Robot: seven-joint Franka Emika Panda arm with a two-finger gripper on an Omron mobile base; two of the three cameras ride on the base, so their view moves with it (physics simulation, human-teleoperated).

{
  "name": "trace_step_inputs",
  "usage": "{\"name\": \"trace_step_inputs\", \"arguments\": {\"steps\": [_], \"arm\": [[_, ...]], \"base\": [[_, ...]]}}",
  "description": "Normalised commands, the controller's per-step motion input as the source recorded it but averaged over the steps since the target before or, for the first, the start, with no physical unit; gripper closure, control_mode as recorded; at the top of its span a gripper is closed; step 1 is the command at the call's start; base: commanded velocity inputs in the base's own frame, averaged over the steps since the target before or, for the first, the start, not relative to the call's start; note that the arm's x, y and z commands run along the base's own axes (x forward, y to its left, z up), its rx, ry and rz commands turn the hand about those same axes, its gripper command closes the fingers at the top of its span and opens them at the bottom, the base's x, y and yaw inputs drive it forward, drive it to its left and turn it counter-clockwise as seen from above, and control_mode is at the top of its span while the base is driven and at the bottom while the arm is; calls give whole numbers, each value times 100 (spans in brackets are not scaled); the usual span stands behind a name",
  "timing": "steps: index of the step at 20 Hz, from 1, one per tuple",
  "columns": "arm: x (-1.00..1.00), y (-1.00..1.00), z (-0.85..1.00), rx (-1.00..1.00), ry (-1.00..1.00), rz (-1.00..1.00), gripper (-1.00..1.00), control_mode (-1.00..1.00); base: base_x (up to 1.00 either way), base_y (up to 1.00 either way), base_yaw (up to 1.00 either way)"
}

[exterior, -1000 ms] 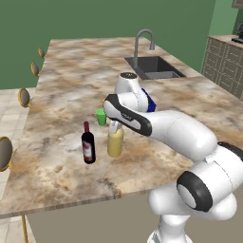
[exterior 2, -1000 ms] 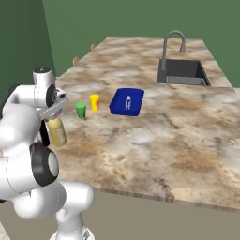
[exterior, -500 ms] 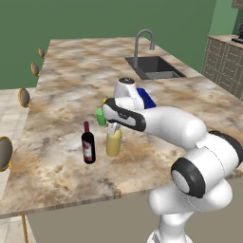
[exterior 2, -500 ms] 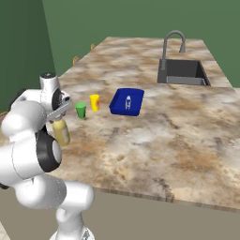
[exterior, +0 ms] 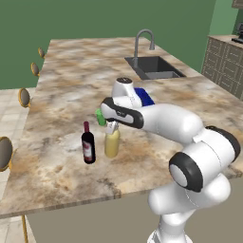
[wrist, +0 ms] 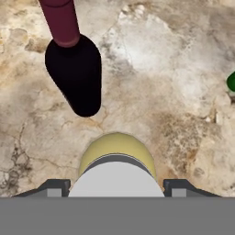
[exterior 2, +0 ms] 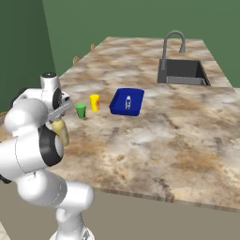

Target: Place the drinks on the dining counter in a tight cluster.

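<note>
On the dining counter (exterior: 66, 80) (exterior 2: 164, 131) a dark wine bottle (exterior: 88, 147) (wrist: 75, 73) with a red cap stands upright. Just to its right stands the yellow bottle (exterior: 112, 144) (exterior 2: 61, 131) (wrist: 117, 147), close to it with a small gap between them. My gripper (exterior: 112, 126) (exterior 2: 60, 117) (wrist: 117, 188) points straight down, shut on the yellow bottle's grey cap, and the bottle's base is on the stone. The small clear water bottle (exterior 2: 128, 101) lies in a blue tray (exterior 2: 126, 102) (exterior: 144, 97) farther right.
A green cup (exterior: 100, 117) (exterior 2: 80, 110) and a yellow cup (exterior 2: 94, 101) stand between the bottles and the tray. The dark sink (exterior: 154, 67) (exterior 2: 183, 72) with its curved faucet (exterior: 142, 40) (exterior 2: 173, 40) is at the far end. Stools line the counter's left edge.
My arm's elbow and forearm have shifted slightly, while the hand stays over the yellow bottle. The wine bottle stands where it was, but the yellow bottle has moved closer to it with my gripper.
</note>
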Motion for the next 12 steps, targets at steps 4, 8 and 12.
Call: {"name": "trace_step_inputs", "arguments": {"steps": [4, 8, 12], "arm": [[0, 17, -14, 0, 1, 4, 100, -100], [0, 4, -21, 0, 1, 2, 100, -100], [0, 0, -32, 0, 0, 0, 100, -100]], "base": [[0, 0, 0], [0, 0, 0], [0, 0, 0]]}}
